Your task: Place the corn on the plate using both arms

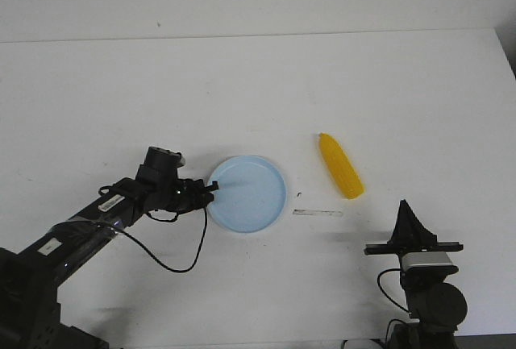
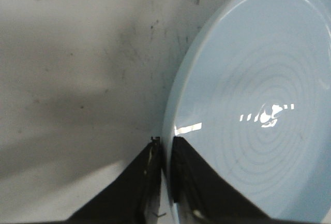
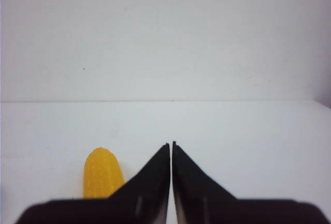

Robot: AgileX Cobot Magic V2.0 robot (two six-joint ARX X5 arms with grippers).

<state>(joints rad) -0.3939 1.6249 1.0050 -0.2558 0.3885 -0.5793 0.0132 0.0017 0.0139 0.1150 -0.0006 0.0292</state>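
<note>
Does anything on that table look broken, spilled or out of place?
Nothing broken or spilled. The corn lies on the bare table, apart from the plate. The left claw pinches the plate's rim. A small clear strip lies near the plate.

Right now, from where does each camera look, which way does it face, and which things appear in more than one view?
Front view: high up, facing forward over the table; shows both arms, the plate, the corn.
Left wrist view: on the left arm, facing the plate; its fingers pinch the rim.
Right wrist view: on the right arm, low, facing forward; closed fingers, corn beside them.
Shared: plate in front and left wrist views; corn in front and right wrist views.
</note>
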